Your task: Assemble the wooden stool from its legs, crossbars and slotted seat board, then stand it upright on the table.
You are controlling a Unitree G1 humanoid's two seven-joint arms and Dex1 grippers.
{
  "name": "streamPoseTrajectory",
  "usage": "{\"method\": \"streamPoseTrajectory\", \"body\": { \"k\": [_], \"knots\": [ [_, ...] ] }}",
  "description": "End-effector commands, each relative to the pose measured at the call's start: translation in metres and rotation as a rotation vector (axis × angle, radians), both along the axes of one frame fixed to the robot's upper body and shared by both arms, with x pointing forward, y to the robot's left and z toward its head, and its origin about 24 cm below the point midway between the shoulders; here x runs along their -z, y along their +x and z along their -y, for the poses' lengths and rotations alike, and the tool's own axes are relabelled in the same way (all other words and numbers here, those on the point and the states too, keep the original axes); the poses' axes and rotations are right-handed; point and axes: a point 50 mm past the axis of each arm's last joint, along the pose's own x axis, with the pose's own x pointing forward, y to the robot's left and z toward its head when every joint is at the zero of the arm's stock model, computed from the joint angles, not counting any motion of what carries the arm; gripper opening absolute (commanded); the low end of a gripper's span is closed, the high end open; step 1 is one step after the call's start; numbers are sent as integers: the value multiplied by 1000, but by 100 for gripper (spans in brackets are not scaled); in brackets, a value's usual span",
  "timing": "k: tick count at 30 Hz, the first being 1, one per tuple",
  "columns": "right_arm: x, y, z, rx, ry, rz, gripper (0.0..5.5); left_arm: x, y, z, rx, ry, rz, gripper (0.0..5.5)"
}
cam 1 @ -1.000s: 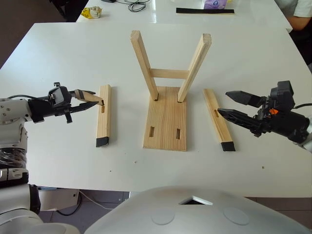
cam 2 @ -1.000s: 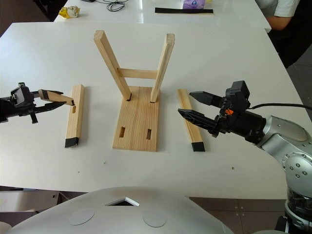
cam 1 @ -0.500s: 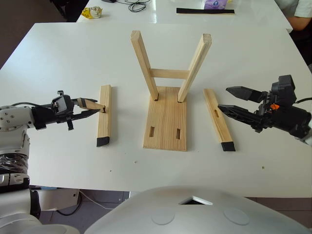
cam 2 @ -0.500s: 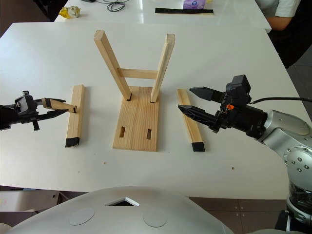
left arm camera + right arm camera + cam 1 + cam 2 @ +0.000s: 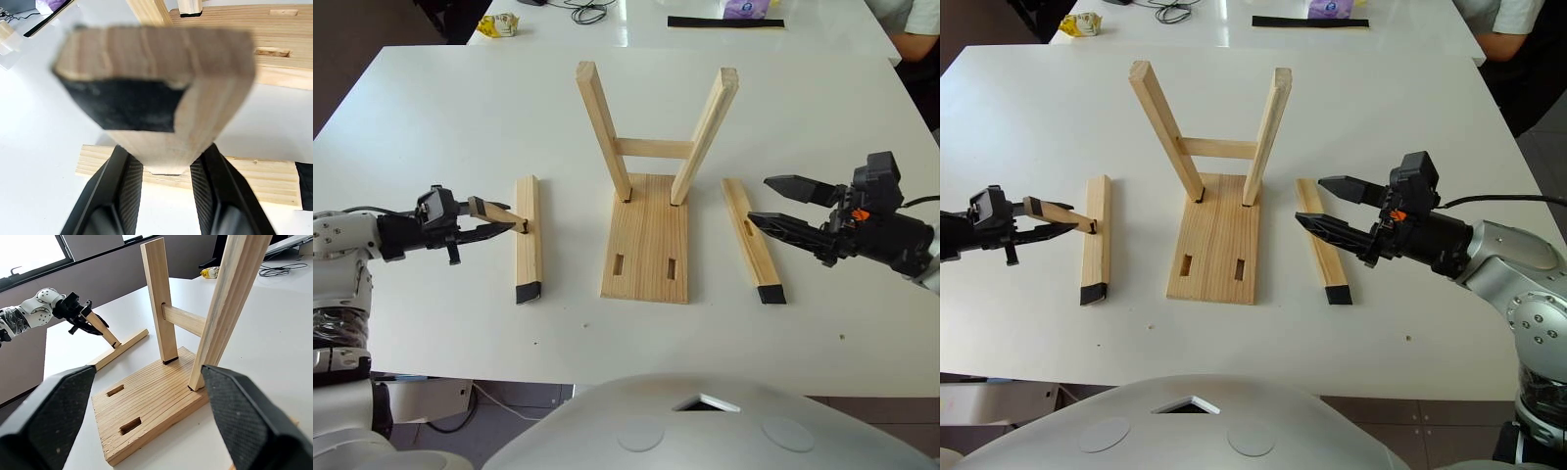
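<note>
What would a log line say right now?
left gripper: shut on crossbar, tip at left leg | right gripper: open, by right leg | seat board: two slots empty

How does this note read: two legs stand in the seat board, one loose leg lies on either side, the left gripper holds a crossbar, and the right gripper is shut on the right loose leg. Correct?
Not quite. The right gripper is open and holds nothing; it hangs by the right loose leg, as the left eye view shows. The rest stands.
</note>
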Motion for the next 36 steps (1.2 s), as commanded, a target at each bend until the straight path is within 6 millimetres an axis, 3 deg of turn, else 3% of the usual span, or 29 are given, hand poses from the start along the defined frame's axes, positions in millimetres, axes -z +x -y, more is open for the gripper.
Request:
{"method": "streamPoseTrajectory", "body": {
  "k": [1,15,24,36],
  "knots": [
    [-2,0,1,12,-18,14,395,7,-5,6,58,17,-71,130],
    [-1,3,-4,-22,-25,15,395,10,2,25,193,60,-104,130],
    [3,3,-9,-58,-44,1,395,12,9,33,171,13,-211,130],
    [4,5,-10,-85,-70,-3,395,29,2,44,152,37,-151,130]
  ]
}}
